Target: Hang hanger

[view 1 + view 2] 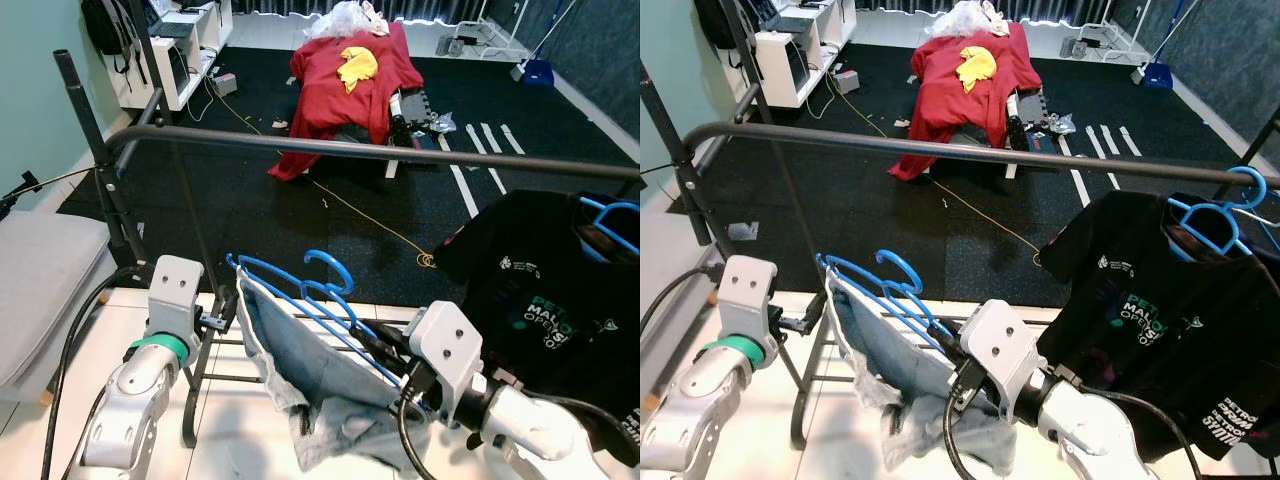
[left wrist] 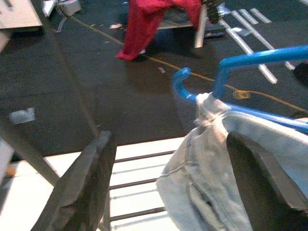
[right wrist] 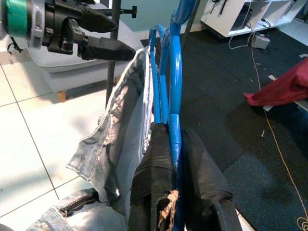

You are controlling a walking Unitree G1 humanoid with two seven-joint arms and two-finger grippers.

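My right gripper (image 3: 168, 139) is clamped on the upper sloping arm of the blue hanger (image 1: 890, 290), its two black fingers (image 3: 154, 163) pressed against the plastic from either side. The hanger carries pale denim jeans (image 1: 320, 380), which sag in folds beneath it. It sits below the dark rail (image 1: 380, 150) of the clothes rack, its hook (image 1: 330, 265) pointing up and not yet over the rail.

My left gripper (image 2: 171, 183) hangs just beside the hanger's far end, fingers spread wide, with nothing between them; the denim edge and the curled tip of the hanger lie in the gap ahead of it.

Along the rail there is bare length from its left corner, where it bends into the upright post (image 1: 100, 150), all the way across to the right end. There a black printed T-shirt (image 1: 1160, 320) already hangs on a second blue hanger (image 1: 1225, 215).

Under me the floor is white tile (image 1: 40, 440); beyond the rack's base it turns to black matting (image 1: 250, 200). A grey cushioned seat (image 1: 40, 280) stands at my left. Farther off, a red cloth (image 1: 340, 90) is draped over some furniture, with a yellow piece (image 1: 358, 65) on top. A yellow cord (image 1: 370, 215) trails across the mat, and white shelving (image 1: 190, 40) stands at the far left.
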